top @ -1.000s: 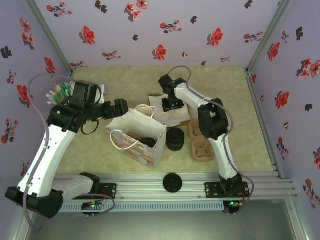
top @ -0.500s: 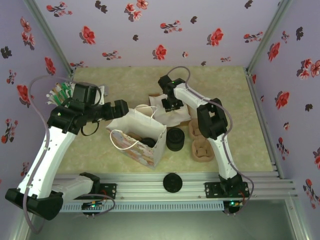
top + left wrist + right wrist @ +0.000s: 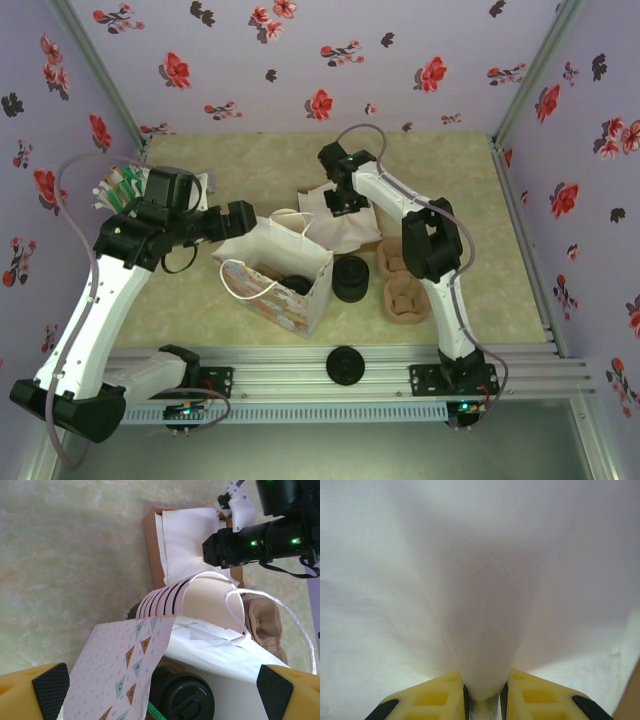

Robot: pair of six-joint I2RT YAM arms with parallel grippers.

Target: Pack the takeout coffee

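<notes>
The takeout coffee (image 3: 186, 698), a dark cup with a round black lid, stands inside the white paper bag (image 3: 120, 670). From above it shows as a dark shape (image 3: 293, 284) in the open bag (image 3: 275, 272). My left gripper (image 3: 161, 690) is open wide over the bag's mouth, its black pads on either side and nothing between them; in the top view it (image 3: 240, 218) is at the bag's back rim. My right gripper (image 3: 484, 700) is shut on a fold of white napkin (image 3: 485, 605), above the napkin box (image 3: 318, 197) behind the bag.
A stack of lidless cups (image 3: 172, 597) lies on its side behind the bag. A short black stack of lids (image 3: 350, 278) and brown pulp cup carriers (image 3: 405, 296) sit right of the bag. One lid (image 3: 345, 365) rests on the front rail. Green packets (image 3: 118, 186) are at far left.
The right gripper's fingers have closed onto the napkin and drawn it up, shifting slightly toward the back. The left arm and bag have stayed put.
</notes>
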